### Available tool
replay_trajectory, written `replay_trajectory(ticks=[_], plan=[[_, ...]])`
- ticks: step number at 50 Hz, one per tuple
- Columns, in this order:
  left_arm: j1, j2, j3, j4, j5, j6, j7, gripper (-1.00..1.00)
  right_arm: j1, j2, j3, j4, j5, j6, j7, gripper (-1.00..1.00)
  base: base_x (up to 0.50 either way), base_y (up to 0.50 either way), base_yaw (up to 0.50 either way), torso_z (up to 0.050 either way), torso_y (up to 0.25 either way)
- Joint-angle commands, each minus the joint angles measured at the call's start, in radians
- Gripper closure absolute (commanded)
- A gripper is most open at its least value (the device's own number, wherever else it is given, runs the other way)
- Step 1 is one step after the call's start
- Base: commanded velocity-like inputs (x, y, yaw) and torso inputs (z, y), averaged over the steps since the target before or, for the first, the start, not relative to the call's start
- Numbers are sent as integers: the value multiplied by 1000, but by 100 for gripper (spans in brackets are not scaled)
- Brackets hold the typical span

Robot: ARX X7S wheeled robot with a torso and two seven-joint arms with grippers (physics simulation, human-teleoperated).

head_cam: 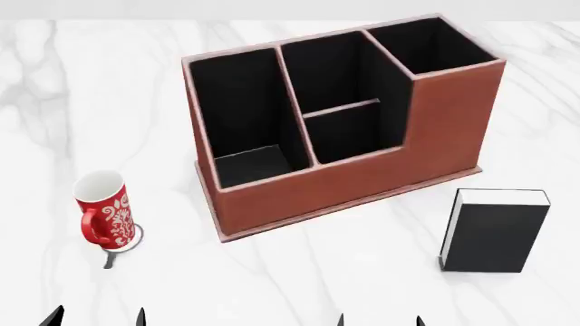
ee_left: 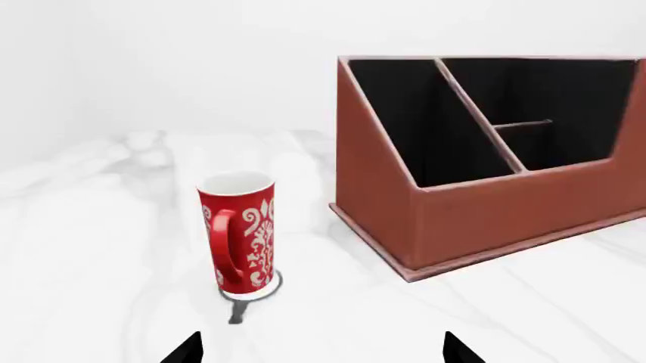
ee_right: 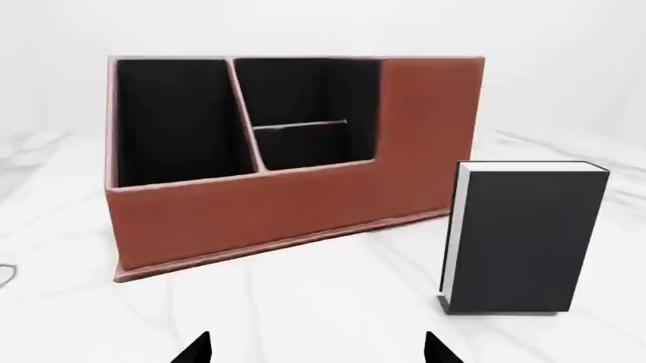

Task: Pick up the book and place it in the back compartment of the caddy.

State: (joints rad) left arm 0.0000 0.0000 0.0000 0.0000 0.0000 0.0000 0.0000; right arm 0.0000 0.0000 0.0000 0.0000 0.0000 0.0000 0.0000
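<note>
Standing upright at the left of the head view, a red mug (head_cam: 104, 219) with a white pattern is seen on the white marbled table (head_cam: 54, 102), its handle turned toward the camera. The mug is set well apart from the caddy (head_cam: 363, 183), which sits at the middle of the table, turned at a slight angle. The caddy is shown as a reddish-brown box with black lining and four pockets: a long narrow one on its left, two smaller ones in the middle split by a low divider, and a tall square one at the far right. The back compartment (head_cam: 333, 71) is taken to be the farther of the two middle pockets; nothing is seen inside it. To the right, near the caddy's front right corner but not touching it, the book (head_cam: 494, 234) is stood upright on the table, black cover facing the camera, white page edges on top.

Low in the head view, the left gripper (head_cam: 96, 316) and the right gripper (head_cam: 379, 319) are shown only as dark fingertips, each pair spread apart with nothing between them. Neither is touching any object.
</note>
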Motion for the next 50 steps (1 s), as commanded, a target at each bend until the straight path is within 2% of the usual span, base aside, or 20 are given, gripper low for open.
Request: replay_trajectory(ticks=[1, 12, 15, 20, 22, 27, 44, 50], plan=[[-1, -15, 15, -10, -13, 18, -24, -100, -3, 15, -18, -7, 16, -12, 24, -100, 0, 0, 0, 0, 0], [42, -46, 23, 51, -54, 137, -83, -100, -77, 46, -68, -129, -3, -112, 95, -100, 0, 0, 0, 0, 0], [55, -49, 20, 71, -18, 166, -128, -100, -106, 53, -73, -188, 5, -113, 103, -100, 0, 0, 0, 0, 0], [89, -62, 35, 127, -14, 197, -138, -100, -140, 65, -81, -250, 19, -132, 112, -100, 0, 0, 0, 0, 0], [102, -72, 46, 125, -11, 263, -131, -100, -143, 69, -85, -248, 23, -152, 115, -100, 0, 0, 0, 0, 0], [119, -93, 67, 137, -42, 316, -104, -100, -162, 79, -92, -265, 14, -228, 128, -100, 0, 0, 0, 0, 0], [159, -116, 61, 167, -84, 506, -131, -100, -189, 106, -88, -303, 54, -341, 160, -100, 0, 0, 0, 0, 0], [165, -127, 63, 186, -104, 498, -137, -100, -196, 118, -75, -330, 78, -337, 176, -100, 0, 0, 0, 0, 0]])
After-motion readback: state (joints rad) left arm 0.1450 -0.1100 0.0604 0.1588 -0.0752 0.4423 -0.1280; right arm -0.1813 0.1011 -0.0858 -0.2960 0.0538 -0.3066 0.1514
